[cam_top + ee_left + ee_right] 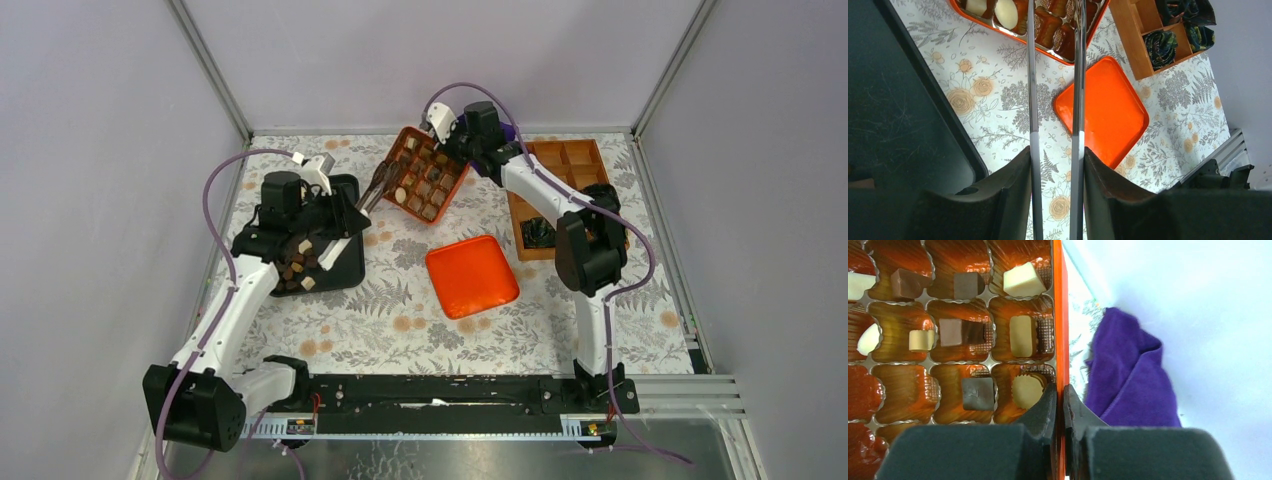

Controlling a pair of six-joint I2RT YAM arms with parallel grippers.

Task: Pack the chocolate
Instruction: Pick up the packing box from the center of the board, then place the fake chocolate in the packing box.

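Clamping the orange box (1059, 315) rim in my right gripper (1060, 396), I am holding tongs (1030, 100) in my left gripper (1057, 167); chocolate (1020, 282) is filling many cells, more is waiting on the black tray (345, 270).

— What colours is the chocolate (1023, 281)?
— Dark brown, light brown and cream-white, sitting in a glossy orange box (1060, 315) with ribbed cups.
— And the lid (471, 276)?
— Plain bright orange. The tablecloth (400, 320) is white with grey ferns and pale orange flowers.
— The cloth (1128, 375)?
— Deep purple. The tray (345, 265) is black, the tweezers (1032, 100) silver-grey, the crate (585, 165) warm brown wood.
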